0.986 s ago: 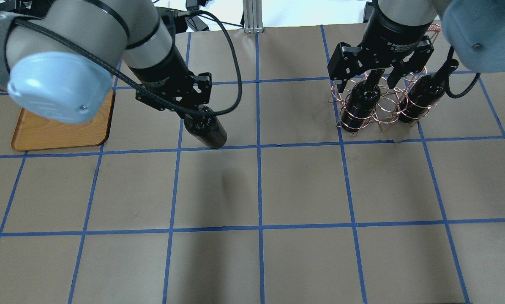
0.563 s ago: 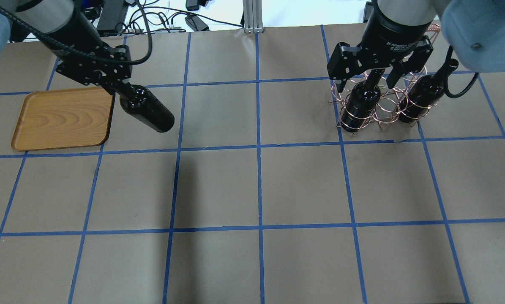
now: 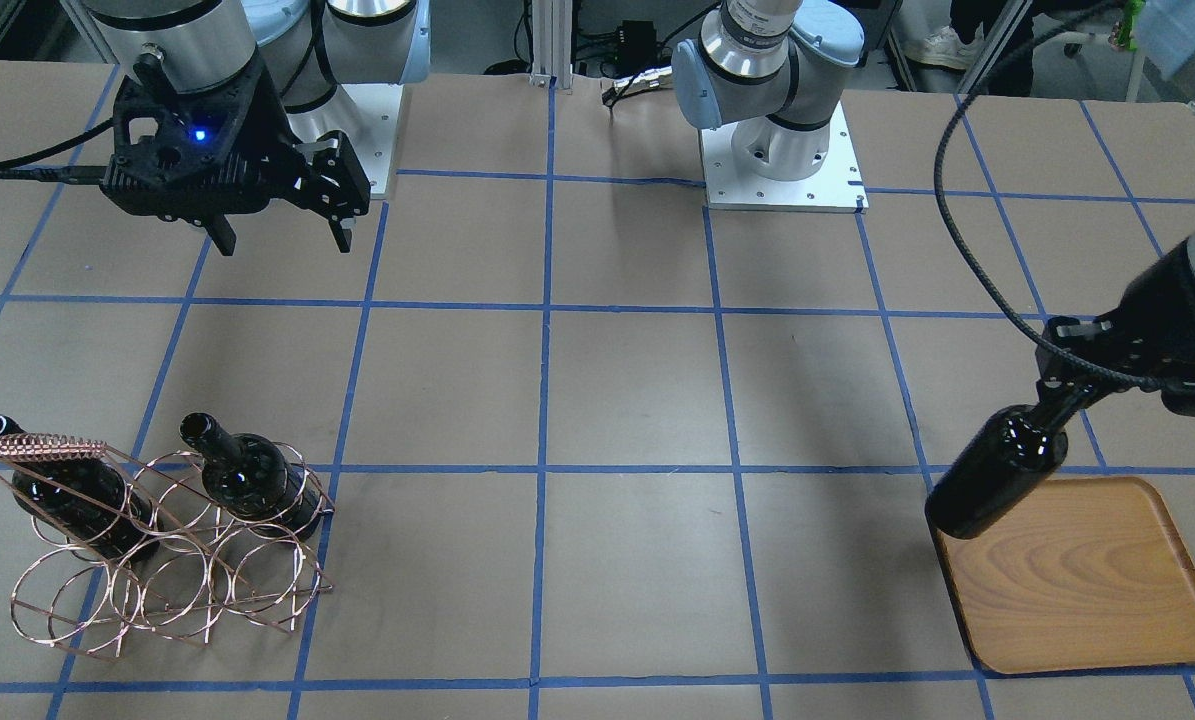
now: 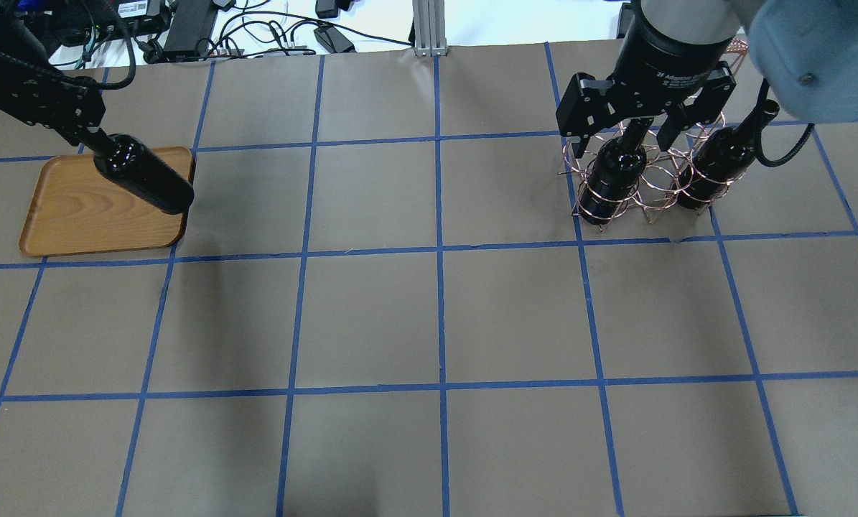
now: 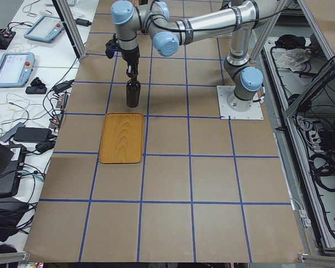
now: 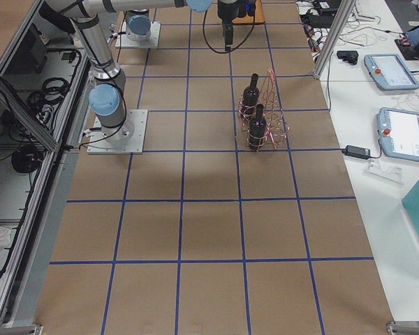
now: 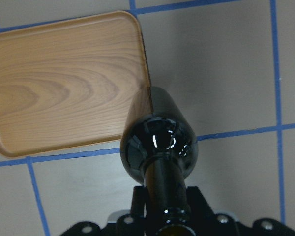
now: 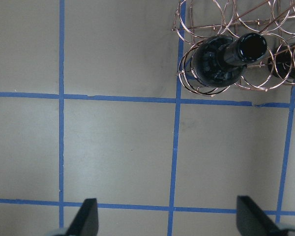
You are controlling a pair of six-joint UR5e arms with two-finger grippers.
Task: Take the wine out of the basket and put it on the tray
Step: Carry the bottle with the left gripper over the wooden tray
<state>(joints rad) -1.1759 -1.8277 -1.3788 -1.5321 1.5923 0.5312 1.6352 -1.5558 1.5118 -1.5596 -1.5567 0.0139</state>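
Low on the right of the front view, the tray [image 3: 1087,590] lies on the desk [image 3: 637,560]. The wine [image 3: 997,475] hangs upright over the tray's edge, not set down yet. The left end effector [image 3: 1067,398] pinches its thin neck (a good spot to hold). It is glass: heavy, slippery, easy to break, with no label. Low on the left, the basket [image 3: 42,447] holds two more bottles [image 3: 247,480]. Higher up, the right end effector [image 3: 283,243] is spread wide and empty.
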